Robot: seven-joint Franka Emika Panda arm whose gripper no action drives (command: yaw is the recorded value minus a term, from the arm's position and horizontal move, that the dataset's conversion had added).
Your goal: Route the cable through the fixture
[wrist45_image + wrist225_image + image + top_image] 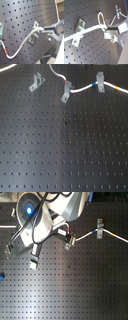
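We log a black perforated board (65, 149) filling both exterior views. On it stand an upright broader grey clip (99, 82) toward the first exterior view's right, and a narrow leaning grey clip (66, 92) beside centre.

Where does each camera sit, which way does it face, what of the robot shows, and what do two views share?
First exterior view: above the board, looking down at the cable; no robot shows.
Second exterior view: overhead, facing the board; the arm fills the second exterior view's upper left.
First wrist view: on the claw, facing the fixture.
Second wrist view: on the claw, facing fixture and cable.
Shared: both wrist views show the claw holding the cable.
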